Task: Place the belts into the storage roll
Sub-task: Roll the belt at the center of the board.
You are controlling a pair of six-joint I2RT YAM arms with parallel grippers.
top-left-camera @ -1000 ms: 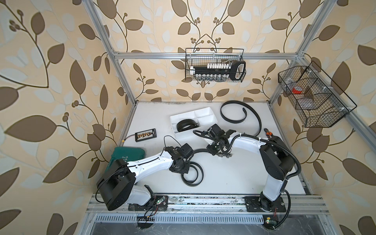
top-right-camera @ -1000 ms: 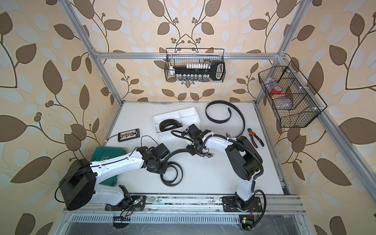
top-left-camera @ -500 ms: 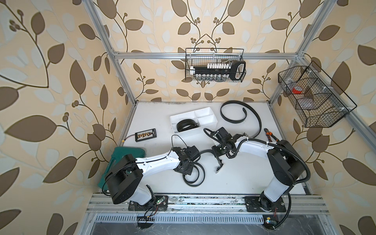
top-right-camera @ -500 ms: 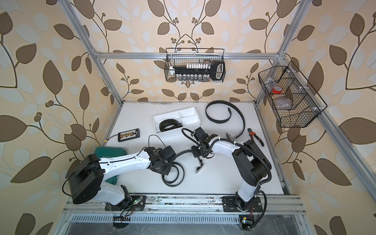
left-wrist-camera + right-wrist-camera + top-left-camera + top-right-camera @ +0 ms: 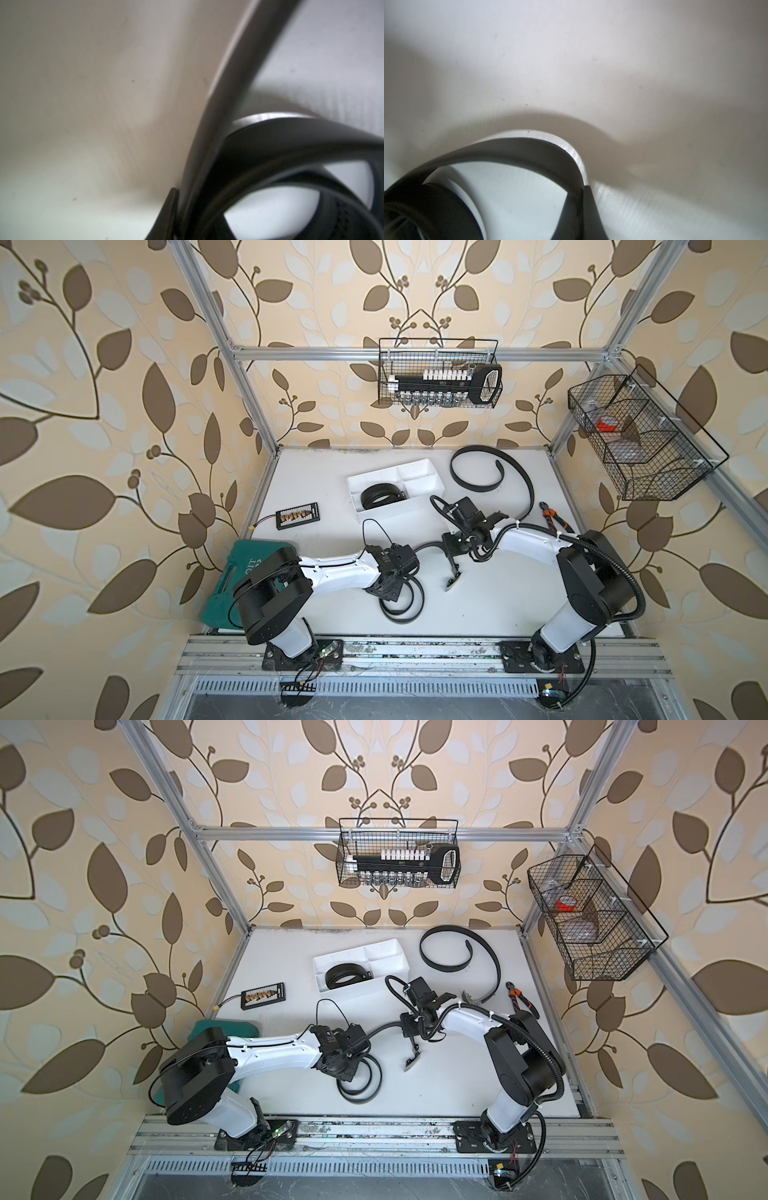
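Three belts in view.

Coiled belt point(image 5: 366, 499): a flat ring in the lower-left compartment of the tray point(image 5: 417, 469), upper centre in both top views. The tray's long axis runs lower left to upper right.

Open belt point(image 5: 473, 488): loose on the tabletop point(image 5: 498, 593) right of the tray. It makes a hook shape, with the tail trailing down toward the pliers point(image 5: 555, 517).

Third belt point(image 5: 398, 617): a part-wound coil at lower centre. Its free length runs up and right from the coil to the right gripper point(image 5: 450, 568).

Right gripper: jaws together, clamped on the third belt's strap, plain in the right wrist view. The strap arcs away from the tips.

Left gripper point(image 5: 388, 592): over the coil. The left wrist view shows one finger point(image 5: 172, 207) against the strap and the other is hidden, so I cannot tell whether the jaws grip.

Against one second back: the right gripper was close by the tray's near wall. It is now further right in frame and still near the tray. The left wrist and the coil have shifted a little right. Tray, coiled belt and open belt are unmoved.

Writing: white letters on the green case point(image 5: 232, 572), half covered by the arm, unreadable.
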